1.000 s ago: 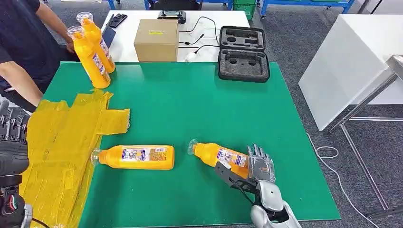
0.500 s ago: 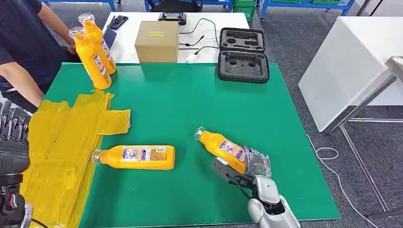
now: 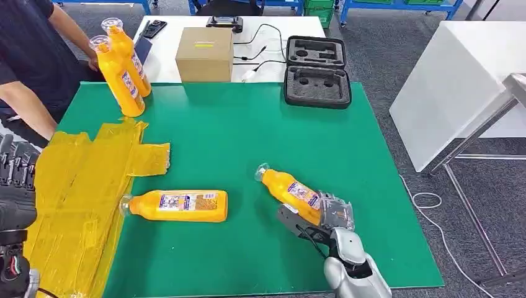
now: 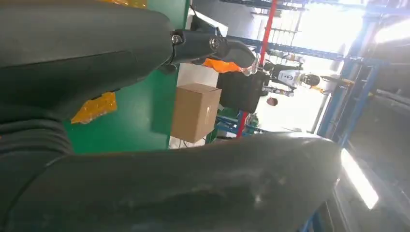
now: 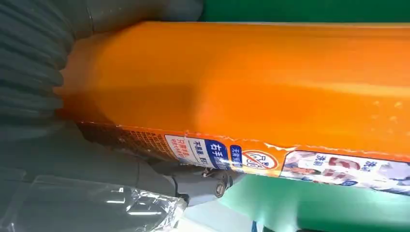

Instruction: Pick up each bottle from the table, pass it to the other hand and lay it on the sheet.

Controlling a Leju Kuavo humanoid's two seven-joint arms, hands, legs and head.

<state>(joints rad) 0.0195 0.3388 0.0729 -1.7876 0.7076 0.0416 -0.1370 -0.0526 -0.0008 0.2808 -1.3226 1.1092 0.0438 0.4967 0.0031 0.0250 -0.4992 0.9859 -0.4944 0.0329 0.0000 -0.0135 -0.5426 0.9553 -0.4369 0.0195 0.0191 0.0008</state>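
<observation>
1. Right hand (image 3: 330,214) grips the base end of the near orange plastic juice bottle (image 3: 290,191). Since a second ago its cap end has swung away from the robot but still lies on the green counter (image 3: 260,133): pick under way, handover next.
2. Left hand (image 3: 15,186) waits over the yellow sheet (image 3: 80,186); open or closed, can't tell.
3. Second lying orange bottle (image 3: 177,205) sits beside the sheet, unmoved.
4. Open black foam-lined case (image 3: 317,68): cut-outs empty.

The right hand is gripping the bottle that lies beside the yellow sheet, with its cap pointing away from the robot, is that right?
Not quite. In the head view the right hand grips the other bottle, out on the green table, apart from the yellow sheet. The bottle beside the sheet lies untouched. The cap does point away from the robot.
</observation>
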